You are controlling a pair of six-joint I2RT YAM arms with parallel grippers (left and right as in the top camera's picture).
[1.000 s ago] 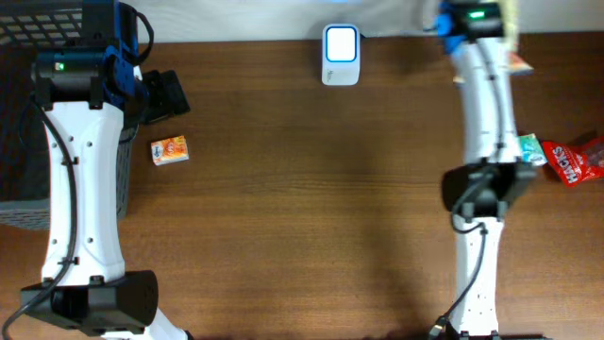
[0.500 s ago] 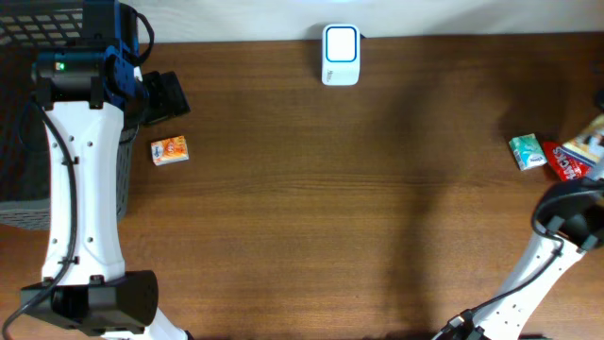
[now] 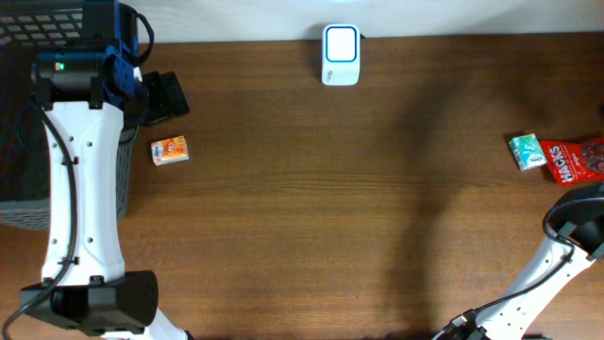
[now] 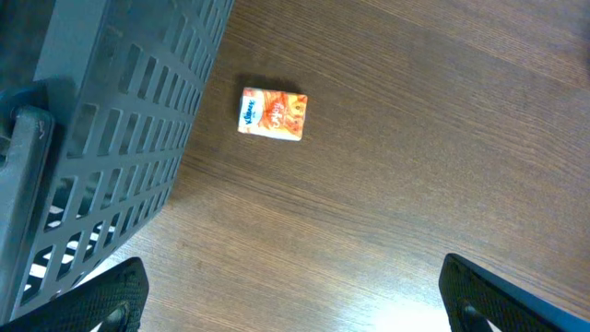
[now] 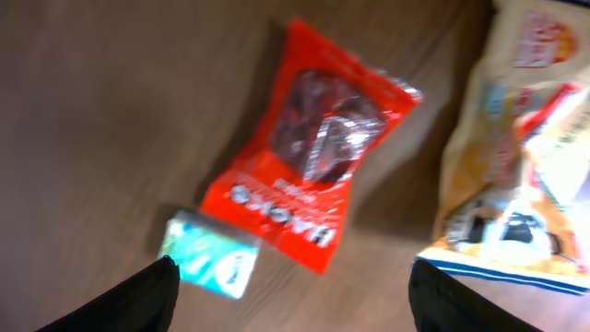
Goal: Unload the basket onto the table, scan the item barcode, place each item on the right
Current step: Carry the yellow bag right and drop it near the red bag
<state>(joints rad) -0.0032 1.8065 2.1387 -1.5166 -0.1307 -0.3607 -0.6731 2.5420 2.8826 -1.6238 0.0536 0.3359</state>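
Observation:
The white and blue barcode scanner (image 3: 340,52) stands at the table's far edge, centre. A small orange box (image 3: 170,150) lies flat near the left arm, and the left wrist view shows the orange box (image 4: 272,113) ahead of my left gripper (image 4: 295,309), which is open and empty. A red snack bag (image 5: 318,148), a green packet (image 5: 210,266) and a cream bag (image 5: 525,157) lie below my right gripper (image 5: 295,309). That gripper is open, with nothing between its fingers. The overhead view shows the red snack bag (image 3: 576,161) and the green packet (image 3: 526,151) at the right edge.
A dark mesh basket (image 4: 111,138) stands to the left of the orange box, under the left arm (image 3: 80,170). Only the lower part of the right arm (image 3: 566,236) shows at the overhead view's right edge.
The right arm swung from the table's far edge out to the right side, carrying a cream bag. Its jaws have opened and the bag now lies beside the red bag. The left arm stayed still.

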